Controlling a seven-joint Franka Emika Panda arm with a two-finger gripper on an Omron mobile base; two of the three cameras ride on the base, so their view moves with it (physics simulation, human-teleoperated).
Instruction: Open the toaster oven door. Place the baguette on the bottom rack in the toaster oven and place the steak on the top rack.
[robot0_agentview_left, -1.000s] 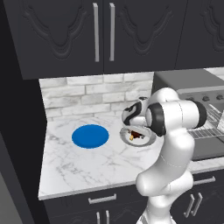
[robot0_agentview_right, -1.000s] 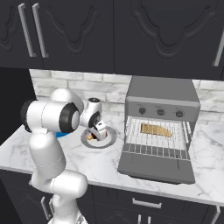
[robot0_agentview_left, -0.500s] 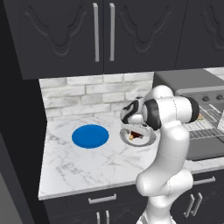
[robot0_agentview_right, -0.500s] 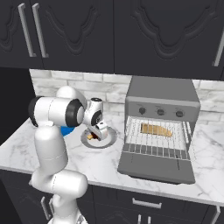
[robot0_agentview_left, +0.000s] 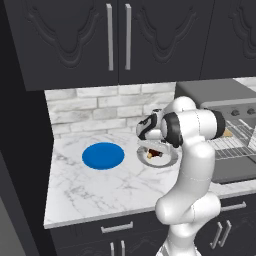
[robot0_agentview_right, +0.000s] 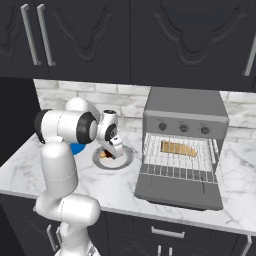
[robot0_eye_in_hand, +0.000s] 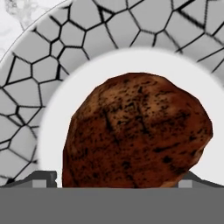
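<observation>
Brown steak was sitting on the grey plate on the bench, and over the last second the end effector dropped closer, jaws released, nothing gripped. Baguette already racked.

A blue plate lies on the marble counter beside a grey patterned plate.

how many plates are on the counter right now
2: a blue plate left on the counter, and a grey plate beside it, holding the steak. The arm may hide others.
</observation>
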